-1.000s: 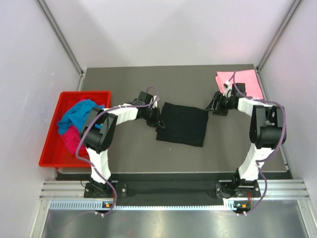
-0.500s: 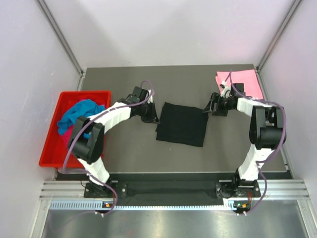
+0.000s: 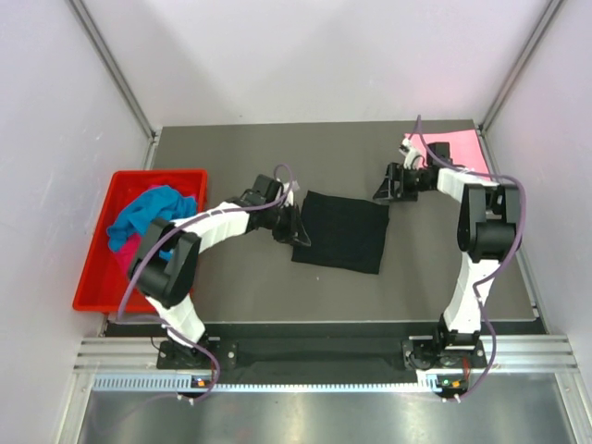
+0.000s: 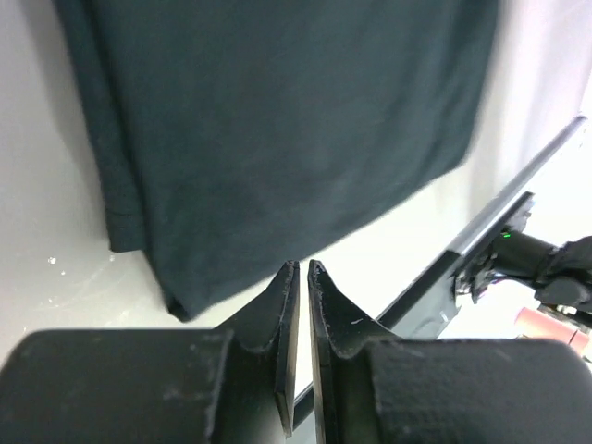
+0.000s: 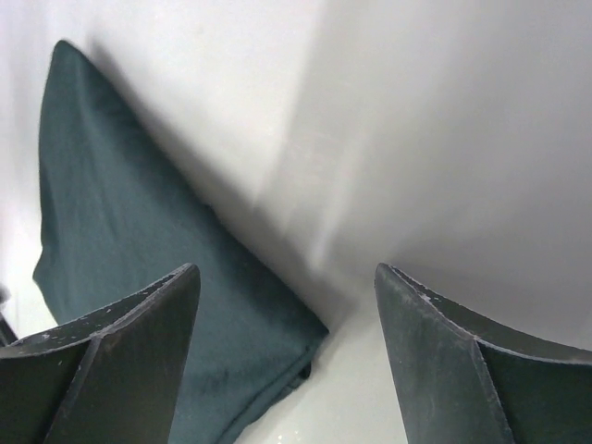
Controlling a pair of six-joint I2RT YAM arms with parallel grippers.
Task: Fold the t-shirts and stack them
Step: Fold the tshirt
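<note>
— Black t-shirt (image 3: pixel 340 232), item one. Location and condition?
— Middle of the table (image 3: pixel 370 148). Folded to a rough rectangle, lying flat. In the left wrist view the black t-shirt (image 4: pixel 277 120) shows doubled layers along one edge. In the right wrist view a large part of it (image 5: pixel 139 240) appears.
— Item two?
— Pink t-shirt (image 3: pixel 460 154). Flat at the far right corner of the table, well apart from the black one.
— Items three and four?
— Turquoise t-shirt (image 3: pixel 148 211), bunched, inside the red tray (image 3: pixel 139 174) at the table's left side. Magenta t-shirt (image 3: pixel 118 262), same tray, nearer the front, touching the turquoise one and partly hidden by the left arm.
— Left gripper?
— Left gripper (image 3: pixel 298 231), low at the black t-shirt's left edge. From its own camera the left gripper (image 4: pixel 302 268) has its fingers brought together, a hairline slit between them, and no cloth seen in that slit. The shirt's folded edge lies just beyond the tips; contact cannot be told.
— Right gripper?
— Right gripper (image 3: pixel 382 190), just beside the black t-shirt's far right corner, between that shirt and the pink one. From its own camera the right gripper (image 5: pixel 285 270) has its fingers spread wide with nothing between them. The shirt corner lies below the one finger, bare table below the other.
</note>
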